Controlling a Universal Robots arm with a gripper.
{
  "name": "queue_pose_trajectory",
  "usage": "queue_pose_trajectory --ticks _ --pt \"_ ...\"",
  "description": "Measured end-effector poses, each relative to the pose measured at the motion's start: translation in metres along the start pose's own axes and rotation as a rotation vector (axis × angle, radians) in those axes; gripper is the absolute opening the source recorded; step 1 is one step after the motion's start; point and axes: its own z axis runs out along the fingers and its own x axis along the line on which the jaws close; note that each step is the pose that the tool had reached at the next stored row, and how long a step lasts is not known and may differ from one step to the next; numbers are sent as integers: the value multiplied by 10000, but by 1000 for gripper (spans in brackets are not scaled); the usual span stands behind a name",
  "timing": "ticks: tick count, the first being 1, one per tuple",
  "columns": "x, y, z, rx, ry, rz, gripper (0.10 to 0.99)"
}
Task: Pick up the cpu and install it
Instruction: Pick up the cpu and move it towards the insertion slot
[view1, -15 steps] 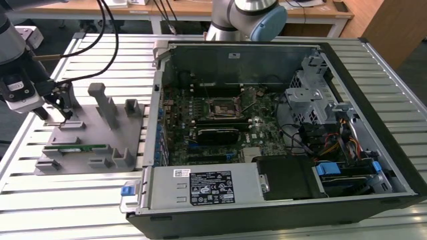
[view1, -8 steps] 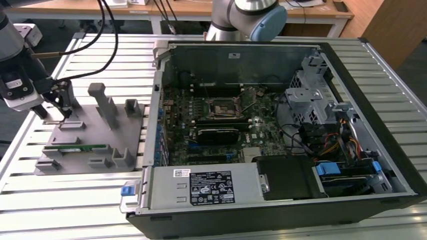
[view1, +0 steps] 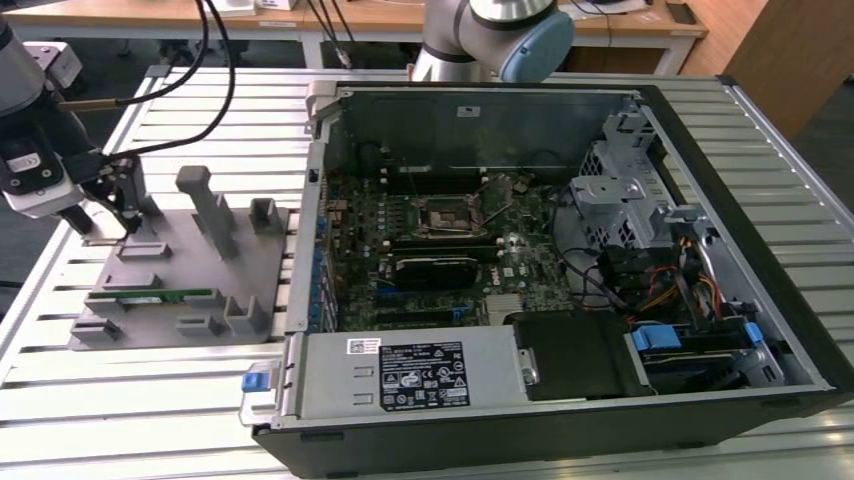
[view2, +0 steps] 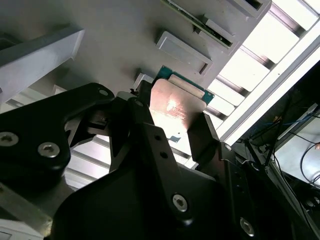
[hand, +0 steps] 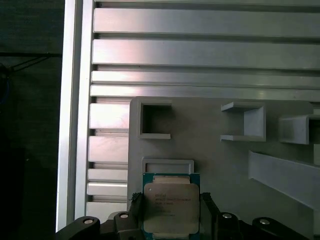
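Gripper (hand: 171, 212): seen nearest in the first wrist view, black fingers (hand: 135, 207) pinched on opposite edges of the cpu (hand: 171, 202).
Cpu: held over the grey fixture tray (hand: 220, 160), beside a shallow pocket (hand: 167, 165).
Tray contents: a memory stick (view1: 160, 296) stands on its long edge; upright posts (view1: 207, 205) are set near the gripper.
In between: the computer case wall (view1: 315, 200) is placed between tray and socket (view1: 447, 215).

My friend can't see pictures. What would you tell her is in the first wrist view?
The end effector grips the cpu, a square silvery chip with a green edge, by two opposite sides, over a grey tray of small empty holders. The tray lies on a table of silver metal slats.
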Motion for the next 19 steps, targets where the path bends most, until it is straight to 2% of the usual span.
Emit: queue_pose_trajectory --ticks 19 --pt "1 5 -85 0 0 0 541"
